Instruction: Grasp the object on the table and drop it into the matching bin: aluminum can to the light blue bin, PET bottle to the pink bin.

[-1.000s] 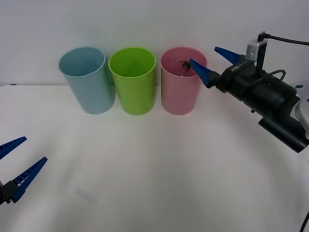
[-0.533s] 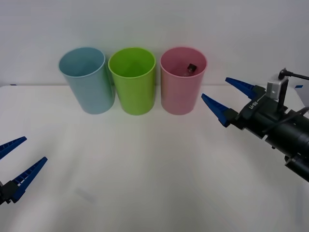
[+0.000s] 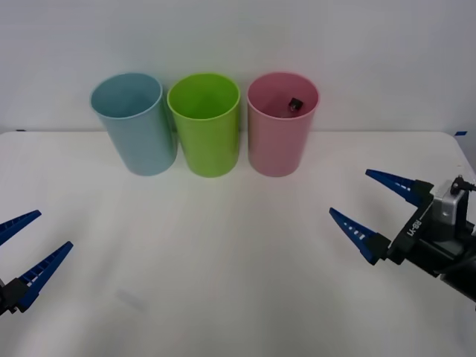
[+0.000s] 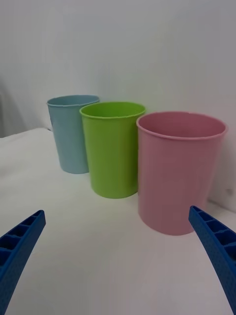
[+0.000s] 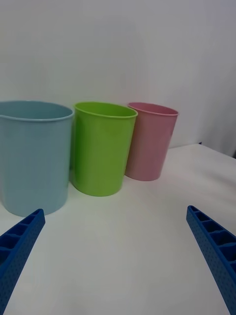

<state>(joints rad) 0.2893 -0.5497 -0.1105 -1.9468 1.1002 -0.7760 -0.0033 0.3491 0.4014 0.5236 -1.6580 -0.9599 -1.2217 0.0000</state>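
The PET bottle (image 3: 294, 105) lies inside the pink bin (image 3: 280, 141); just its black cap shows below the rim at the back. That pink bin (image 4: 179, 172) (image 5: 149, 142) stands rightmost in a row of three on the white table (image 3: 223, 260). The light blue bin (image 3: 134, 126) (image 4: 71, 135) (image 5: 32, 157) is the leftmost. My right gripper (image 3: 372, 204) is open and holds nothing, over the table at the right, well in front of the pink bin. My left gripper (image 3: 33, 242) rests open at the table's left front edge.
A green bin (image 3: 206, 126) (image 4: 112, 150) (image 5: 102, 147) stands between the blue and pink ones. A plain white wall rises behind the row. The table's right rear corner (image 3: 461, 134) lies behind the right arm.
My right gripper has pulled back from over the pink bin's rim, moving down and toward the front right. The bottle's cap now shows inside the pink bin. The left arm has not moved.
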